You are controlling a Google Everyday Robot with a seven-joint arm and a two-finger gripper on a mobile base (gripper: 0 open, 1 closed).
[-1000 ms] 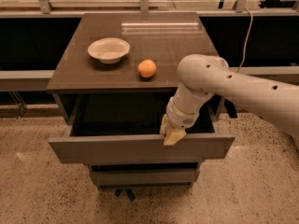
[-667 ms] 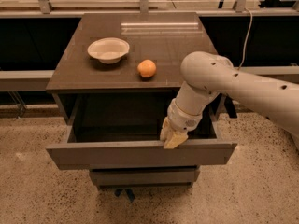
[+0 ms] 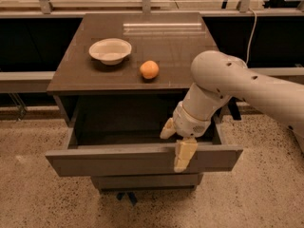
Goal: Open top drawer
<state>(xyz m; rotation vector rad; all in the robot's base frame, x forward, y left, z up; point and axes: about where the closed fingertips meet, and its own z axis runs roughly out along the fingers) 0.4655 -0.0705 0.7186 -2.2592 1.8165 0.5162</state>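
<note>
The top drawer [image 3: 114, 160] of the dark grey-brown cabinet stands pulled far out toward me, and its inside is dark and looks empty. My gripper [image 3: 175, 142] hangs over the top edge of the drawer's front panel, right of its middle. One finger [image 3: 167, 128] is inside the drawer and the other finger [image 3: 184, 155] lies against the outside of the panel. The two fingers are spread apart around the panel. The white arm reaches in from the right.
On the cabinet top [image 3: 180, 46] sit a white bowl [image 3: 110, 50] and an orange [image 3: 149, 70]. A narrower lower drawer front [image 3: 142, 180] shows beneath the open drawer. Speckled floor lies all around, dark shelving and a rail stand behind, and a cable hangs at the back right.
The top drawer has slid further out toward me. My gripper has moved with it, still on the front panel's top edge. The bowl and the orange have not moved.
</note>
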